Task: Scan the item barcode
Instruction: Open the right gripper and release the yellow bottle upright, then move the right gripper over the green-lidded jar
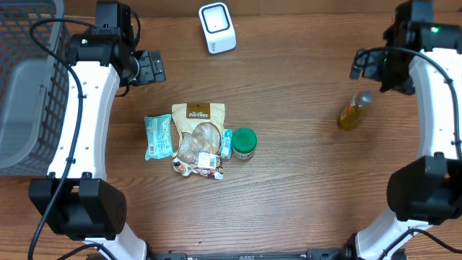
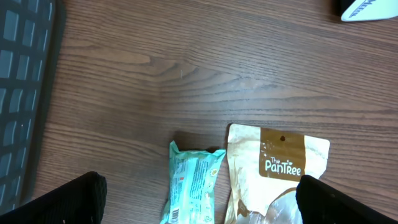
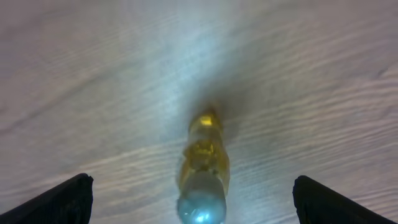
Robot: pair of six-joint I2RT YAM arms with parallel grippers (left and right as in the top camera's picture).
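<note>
Basket far left; left gripper hangs spread and empty, just far of the snack pile; scanner far centre. Rightward, yellow bottle stands upright on the table below the wide-open right gripper, likely awaiting a barcode-side regrasp.

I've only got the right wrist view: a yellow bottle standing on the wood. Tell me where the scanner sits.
Observer: The white scanner stands at the far edge of the table, well left of the bottle.
Operator: List what else is out there.
Observer: A cluster mid-table: a teal packet, a brown pouch and a green-lidded jar.
Operator: Report the left arm.
Observer: The left gripper is open and holds nothing, near the grey basket.
</note>
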